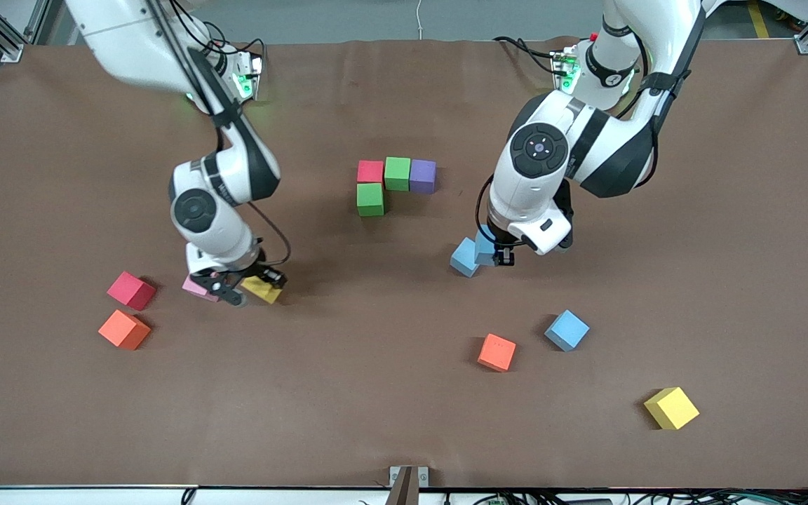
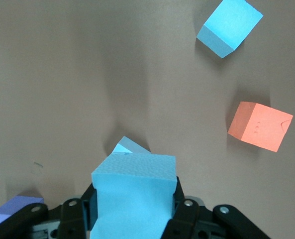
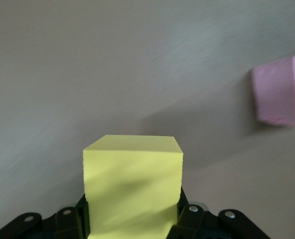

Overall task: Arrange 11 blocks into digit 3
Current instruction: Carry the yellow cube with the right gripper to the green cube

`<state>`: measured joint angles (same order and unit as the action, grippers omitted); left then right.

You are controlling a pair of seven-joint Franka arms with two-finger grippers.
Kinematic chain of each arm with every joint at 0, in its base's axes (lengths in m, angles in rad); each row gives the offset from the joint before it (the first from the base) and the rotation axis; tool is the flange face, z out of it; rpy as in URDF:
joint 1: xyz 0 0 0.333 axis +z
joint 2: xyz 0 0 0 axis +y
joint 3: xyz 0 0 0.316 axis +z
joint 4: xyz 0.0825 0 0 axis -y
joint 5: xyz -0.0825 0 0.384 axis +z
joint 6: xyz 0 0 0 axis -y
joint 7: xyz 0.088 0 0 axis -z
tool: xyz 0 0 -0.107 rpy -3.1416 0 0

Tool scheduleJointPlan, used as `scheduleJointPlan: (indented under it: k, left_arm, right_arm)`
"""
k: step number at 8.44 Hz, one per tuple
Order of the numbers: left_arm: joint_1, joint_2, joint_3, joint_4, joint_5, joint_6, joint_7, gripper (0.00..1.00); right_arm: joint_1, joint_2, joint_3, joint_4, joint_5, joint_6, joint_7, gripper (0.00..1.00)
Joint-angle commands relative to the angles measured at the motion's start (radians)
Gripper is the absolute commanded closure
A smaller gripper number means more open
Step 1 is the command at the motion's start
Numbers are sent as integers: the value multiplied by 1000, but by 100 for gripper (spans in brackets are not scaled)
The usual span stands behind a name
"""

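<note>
The table [image 1: 404,421] is carrying a brown mat with blocks scattered over it.

The left gripper [image 1: 501,254] is clenching a light blue block [image 2: 135,191] between its fingers [image 2: 179,211], over the mat just beside a second light blue block [image 1: 464,258]. In the left wrist view the held block is filling the space between the jaws and hiding most of that second block, of which only a corner is showing. In the front view the arm's wrist is covering most of the held block.

The right gripper [image 1: 239,286] is grasping a yellow block [image 3: 132,186], low over the mat toward the right arm's end, just beside a pink block [image 1: 198,287]. The gripper is hiding part of the pink block in the front view, and the right wrist view is cutting it off at the frame edge. The yellow block is not touching the mat.

Mid-table, four blocks are sitting in contact: a red block [image 1: 370,171], a green block [image 1: 397,173] and a purple block [image 1: 422,176] in a row, with a second green block [image 1: 370,199] nearer the camera, against the red one.

Loose blocks: a dark red block [image 1: 131,290] and an orange block [image 1: 124,330] near each other toward the right arm's end; a second orange block [image 1: 496,352], a third light blue block [image 1: 567,330] and a second yellow block [image 1: 671,408] toward the left arm's end, nearer the camera.
</note>
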<state>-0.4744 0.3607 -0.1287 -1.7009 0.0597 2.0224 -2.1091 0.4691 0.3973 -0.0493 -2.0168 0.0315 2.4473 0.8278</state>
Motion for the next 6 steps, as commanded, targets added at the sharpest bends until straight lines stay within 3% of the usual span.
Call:
scheduleJointPlan:
  k: [1,6]
  left_arm:
    - [-1,9,3,27,-17,-27,17,71]
    - [-7,15,-2,23,-18,-27,9,71]
  right_arm:
    - [142,-28,-7,-19,-13,-11,19,100]
    - [325,12,-6,-17,-41,62,17,99]
